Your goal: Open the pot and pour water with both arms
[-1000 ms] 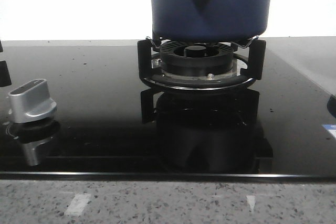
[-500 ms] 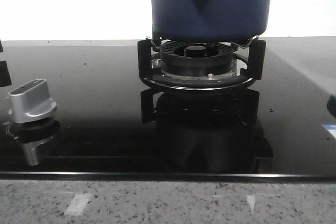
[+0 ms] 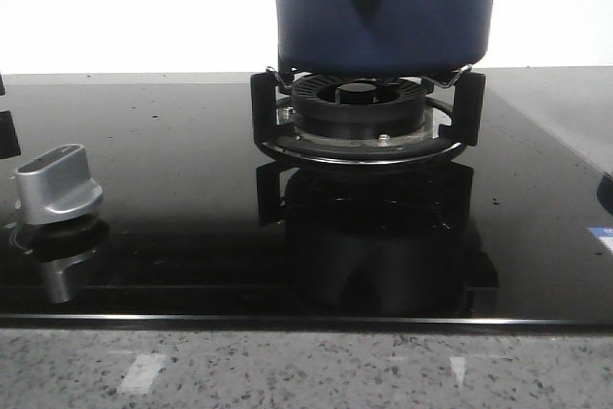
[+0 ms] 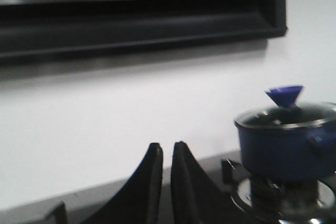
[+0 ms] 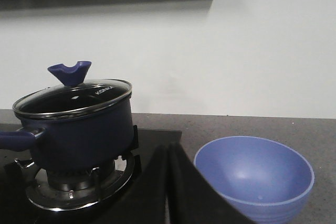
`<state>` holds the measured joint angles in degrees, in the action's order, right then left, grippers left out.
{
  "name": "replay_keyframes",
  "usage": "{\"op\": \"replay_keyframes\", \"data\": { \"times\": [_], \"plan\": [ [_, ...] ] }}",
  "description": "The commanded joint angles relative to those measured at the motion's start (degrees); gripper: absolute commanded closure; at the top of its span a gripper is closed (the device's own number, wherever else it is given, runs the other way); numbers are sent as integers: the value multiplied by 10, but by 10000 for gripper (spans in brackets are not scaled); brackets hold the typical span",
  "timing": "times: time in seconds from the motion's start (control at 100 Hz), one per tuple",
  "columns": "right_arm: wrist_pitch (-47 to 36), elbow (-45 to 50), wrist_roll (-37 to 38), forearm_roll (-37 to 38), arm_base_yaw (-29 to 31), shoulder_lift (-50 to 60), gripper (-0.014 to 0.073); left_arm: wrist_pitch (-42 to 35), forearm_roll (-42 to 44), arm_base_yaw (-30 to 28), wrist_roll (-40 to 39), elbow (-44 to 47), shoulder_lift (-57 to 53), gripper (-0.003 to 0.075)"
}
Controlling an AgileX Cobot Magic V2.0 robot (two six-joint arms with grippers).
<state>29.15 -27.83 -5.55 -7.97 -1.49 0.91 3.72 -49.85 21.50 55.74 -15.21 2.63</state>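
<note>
evidently the opening step has not begun: the pot [image 3: 383, 9] sits on the burner grate [image 3: 369, 122] with its glass lid [image 5: 73, 97] on, both grippers [image 4: 164, 182] [image 5: 169, 187] hang apart with jaws closed and empty, so one must next open over the lid knob [image 5: 69, 72].

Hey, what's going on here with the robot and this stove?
Nothing is being handled yet. The blue pot sits on the burner grate with its glass lid on. Both arms hang back from it: the left gripper and the right gripper are each shut and empty. A blue bowl waits on the counter beside the stove, on the robot's right, empty as far as the right wrist view shows.
</note>
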Motion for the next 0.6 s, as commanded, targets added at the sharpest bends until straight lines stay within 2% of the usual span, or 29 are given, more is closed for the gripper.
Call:
{"op": "replay_keyframes", "data": {
  "times": [0.0, 0.05, 0.09, 0.34, 0.54, 0.59],
  "plan": [
    [-47, -11, -4, 4, 0, 5, 660, 51, 311, -20, -367, 10, 8, 731],
    [-47, -11, -4, 4, 0, 5, 660, 65, 372, -34, -457, 31, 8, 731],
    [-47, -11, -4, 4, 0, 5, 660, 65, 385, -47, -481, 53, 8, 731],
    [-47, -11, -4, 4, 0, 5, 660, 83, 385, -135, -489, 128, -19, 731],
    [-47, -11, -4, 4, 0, 5, 660, 81, 396, -150, -489, 171, -44, 731],
    [-47, -11, -4, 4, 0, 5, 660, 102, 399, -150, -489, 171, -44, 731]
  ]
}}
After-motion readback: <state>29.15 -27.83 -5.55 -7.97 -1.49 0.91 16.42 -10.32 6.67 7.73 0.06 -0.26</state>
